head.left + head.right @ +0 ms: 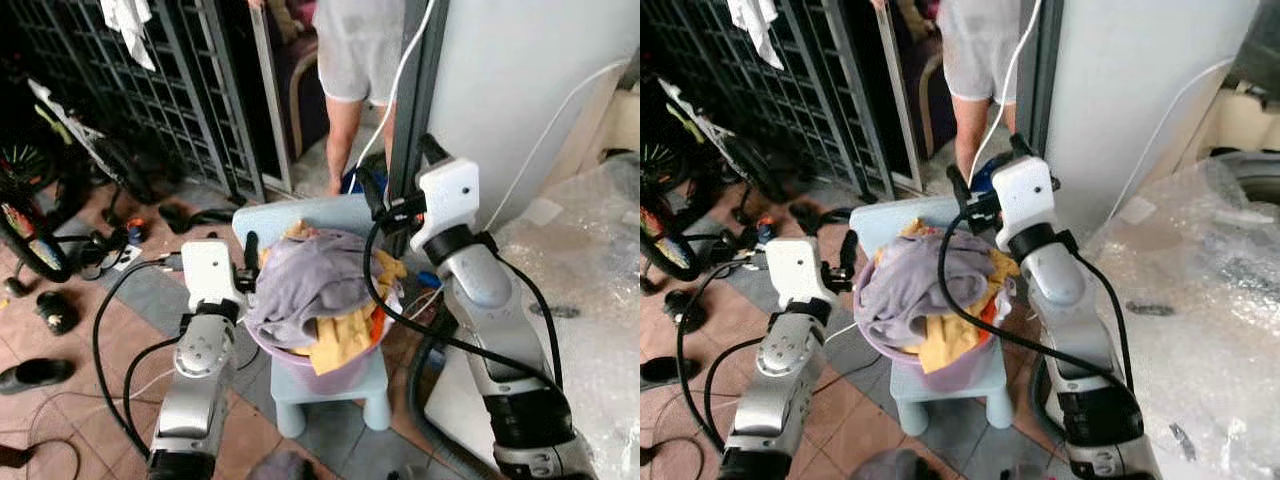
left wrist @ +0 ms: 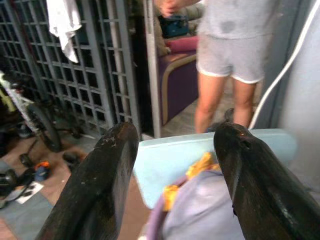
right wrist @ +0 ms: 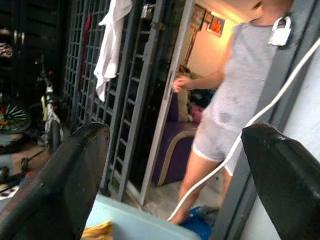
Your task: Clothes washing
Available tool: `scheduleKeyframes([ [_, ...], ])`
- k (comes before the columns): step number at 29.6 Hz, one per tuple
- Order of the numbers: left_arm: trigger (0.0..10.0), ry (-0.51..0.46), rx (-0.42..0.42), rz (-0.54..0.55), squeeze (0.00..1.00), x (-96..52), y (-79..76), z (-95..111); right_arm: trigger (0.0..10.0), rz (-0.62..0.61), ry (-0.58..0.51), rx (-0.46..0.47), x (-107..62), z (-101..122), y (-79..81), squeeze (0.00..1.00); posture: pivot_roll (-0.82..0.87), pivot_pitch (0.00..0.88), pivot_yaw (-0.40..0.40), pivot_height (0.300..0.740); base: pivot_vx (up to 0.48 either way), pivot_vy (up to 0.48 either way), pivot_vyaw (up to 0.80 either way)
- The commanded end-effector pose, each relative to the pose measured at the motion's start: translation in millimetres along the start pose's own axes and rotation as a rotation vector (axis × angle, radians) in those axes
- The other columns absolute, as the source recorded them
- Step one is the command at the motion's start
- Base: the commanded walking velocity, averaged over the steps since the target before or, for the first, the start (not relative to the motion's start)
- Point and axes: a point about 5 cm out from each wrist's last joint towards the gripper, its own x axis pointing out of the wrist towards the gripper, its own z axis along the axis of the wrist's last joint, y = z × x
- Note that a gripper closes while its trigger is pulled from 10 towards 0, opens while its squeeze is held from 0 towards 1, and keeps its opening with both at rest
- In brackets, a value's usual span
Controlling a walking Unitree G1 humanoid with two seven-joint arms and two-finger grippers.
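A purple basin [image 1: 340,372] heaped with laundry stands on a small light-blue chair [image 1: 330,400]. A grey-lilac garment [image 1: 305,275] lies on top, over yellow cloth [image 1: 345,335]. My left gripper [image 1: 250,262] is at the basin's left rim, open, with nothing between its fingers [image 2: 105,175]; past them are the chair back [image 2: 170,160] and the grey garment [image 2: 200,210]. My right gripper [image 1: 398,175] hovers above the basin's back right edge, open wide and empty, with its fingers [image 3: 65,180] pointing at the doorway.
A person [image 1: 355,60] in grey shorts stands in the doorway just behind the chair. A metal grille gate [image 1: 180,100], a bicycle [image 1: 30,200] and shoes [image 1: 55,312] are on the left. A bubble-wrapped appliance [image 1: 590,260] and a white wall [image 1: 520,90] close off the right.
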Motion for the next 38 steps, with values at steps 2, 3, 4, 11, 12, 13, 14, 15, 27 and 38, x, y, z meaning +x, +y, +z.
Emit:
scheduleKeyframes([
  [2, 10.0, 0.025, 0.023, 0.008, 0.00, -4.9, 3.4, -3, 10.0, -0.005, 0.136, 0.023, -6.4, -25, 4.0, 0.00, -0.04, 0.000, 0.107, 0.740, 0.000, 0.000, 0.00],
  [3, 10.0, 0.032, 0.024, 0.010, 0.00, -5.8, 4.5, -4, 10.0, -0.003, 0.153, 0.026, -7.6, -29, 5.5, 0.00, -0.04, 0.000, 0.108, 0.740, 0.000, 0.000, 0.00],
  [4, 10.0, 0.051, 0.042, 0.012, 0.00, -7.3, 7.5, -6, 10.0, 0.015, 0.210, 0.007, -10.5, -39, 9.6, 0.00, -0.04, 0.000, 0.110, 0.740, 0.000, 0.000, 0.00],
  [11, 10.0, 0.150, 0.072, 0.085, 0.00, -15.0, 25.5, -18, 10.0, 0.036, 0.371, 0.038, -25.1, -72, 22.6, 0.00, 0.00, 0.000, 0.119, 0.740, 0.000, 0.000, 0.00],
  [12, 10.0, 0.153, 0.070, 0.089, 0.00, -16.7, 26.7, -18, 10.0, 0.040, 0.379, 0.040, -26.4, -74, 24.0, 0.00, 0.00, 0.000, 0.119, 0.740, 0.000, 0.000, 0.00],
  [13, 10.0, 0.154, 0.078, 0.090, 0.00, -18.6, 27.9, -17, 10.0, 0.051, 0.389, 0.036, -27.5, -76, 26.5, 0.00, 0.01, 0.000, 0.119, 0.740, 0.000, 0.000, 0.00],
  [14, 10.0, 0.167, 0.092, 0.092, 0.00, -25.3, 30.4, -16, 10.0, 0.080, 0.402, 0.028, -29.5, -80, 32.6, 0.00, 0.03, 0.023, 0.118, 0.740, 0.000, 0.000, 0.80],
  [15, 10.0, 0.173, 0.096, 0.093, 0.00, -27.3, 31.2, -16, 10.0, 0.093, 0.406, 0.020, -29.8, -82, 34.8, 0.00, 0.03, 0.023, 0.118, 0.740, 0.000, 0.000, 0.80],
  [27, 10.0, 0.249, 0.160, 0.109, 0.00, -69.2, 52.0, -8, 10.0, 0.110, 0.496, 0.057, -10.2, -100, 46.2, 0.00, 0.15, 0.113, 0.110, 0.740, 0.000, 0.000, 0.72],
  [38, 10.0, 0.258, 0.128, 0.098, 0.00, -70.3, 38.2, -3, 10.0, -0.036, 0.671, -0.038, 10.6, -125, 15.9, 0.00, 0.16, 0.120, 0.069, 0.740, 0.000, 0.000, 0.00],
])
